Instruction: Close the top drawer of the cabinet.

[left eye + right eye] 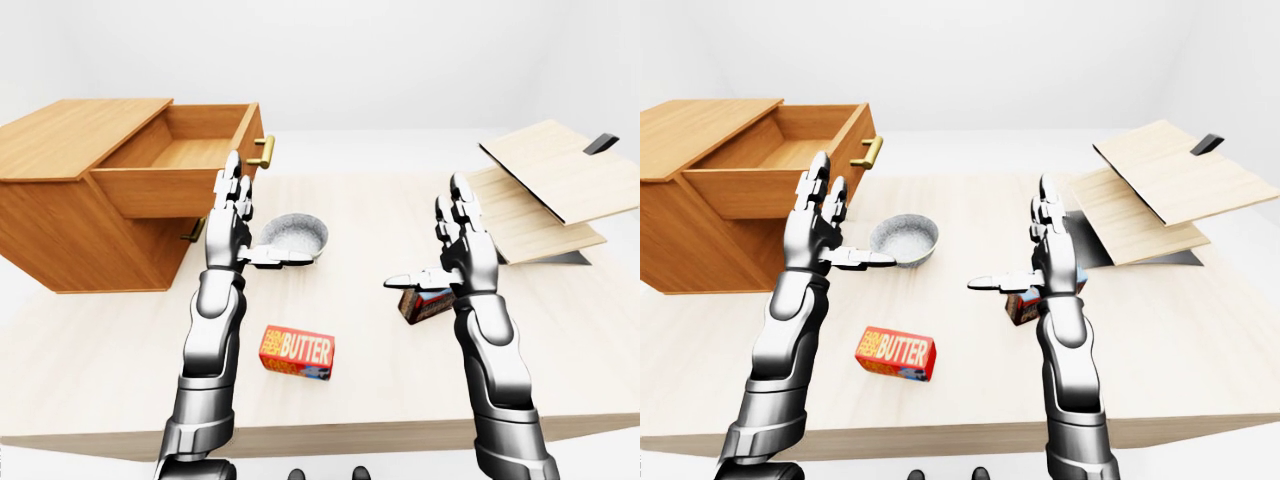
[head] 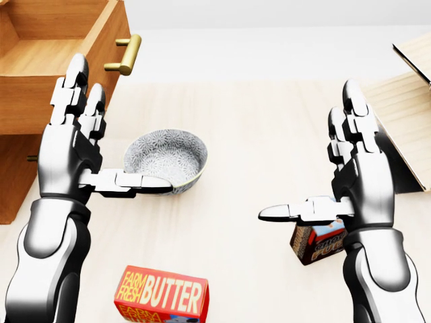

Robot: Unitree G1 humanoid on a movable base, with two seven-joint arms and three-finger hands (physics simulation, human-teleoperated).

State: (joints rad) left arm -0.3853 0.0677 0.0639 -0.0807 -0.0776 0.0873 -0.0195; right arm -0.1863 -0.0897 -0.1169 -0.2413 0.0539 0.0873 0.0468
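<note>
A wooden cabinet [image 1: 60,190] stands at the left of the table. Its top drawer [image 1: 185,160] is pulled out and looks empty, with a brass handle [image 1: 264,150] on its face; the handle also shows in the head view [image 2: 125,54]. My left hand [image 1: 232,215] is open, fingers up and thumb out, in front of the drawer and below the handle, not touching it. My right hand [image 1: 455,235] is open and empty over the middle right of the table.
A grey patterned bowl [image 1: 293,236] sits beside my left thumb. A red butter box [image 1: 297,352] lies near the table's lower edge. A dark box [image 1: 425,304] stands under my right hand. Light wooden boards [image 1: 545,190] lie stacked at the right.
</note>
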